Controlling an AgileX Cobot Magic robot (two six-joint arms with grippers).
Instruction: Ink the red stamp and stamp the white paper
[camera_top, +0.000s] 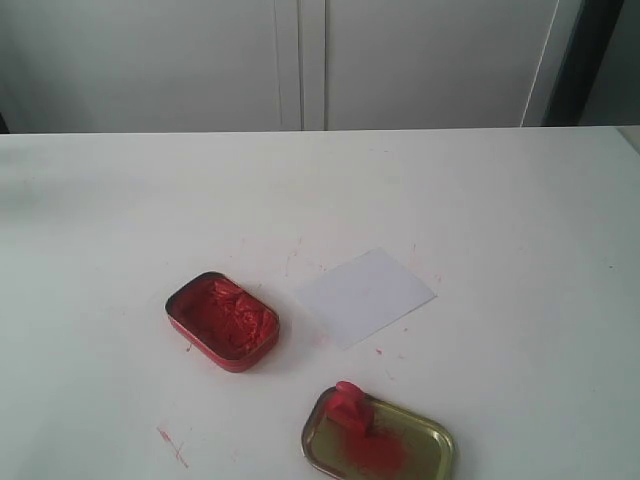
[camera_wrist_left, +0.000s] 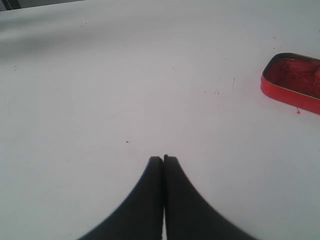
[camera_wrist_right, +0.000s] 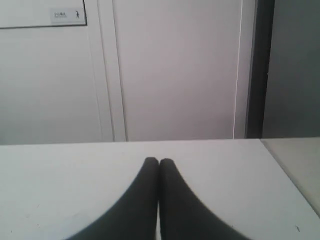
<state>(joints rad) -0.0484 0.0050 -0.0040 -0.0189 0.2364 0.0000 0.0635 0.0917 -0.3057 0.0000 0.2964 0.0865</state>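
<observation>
Both claws were pressed fully closed and held nothing. The left claw (camera_wrist_left: 163, 159) hung over the white surface (camera_top: 520, 200); the right claw (camera_wrist_right: 159, 161) faced pale cabinet doors. The white paper (camera_top: 365, 297), plain and angled, lay mid-surface beside an open tin of red ink (camera_top: 222, 320). Well apart, the tiny red stamp (camera_top: 350, 405) stood upright in a red-smeared gold lid (camera_top: 420, 445).
</observation>
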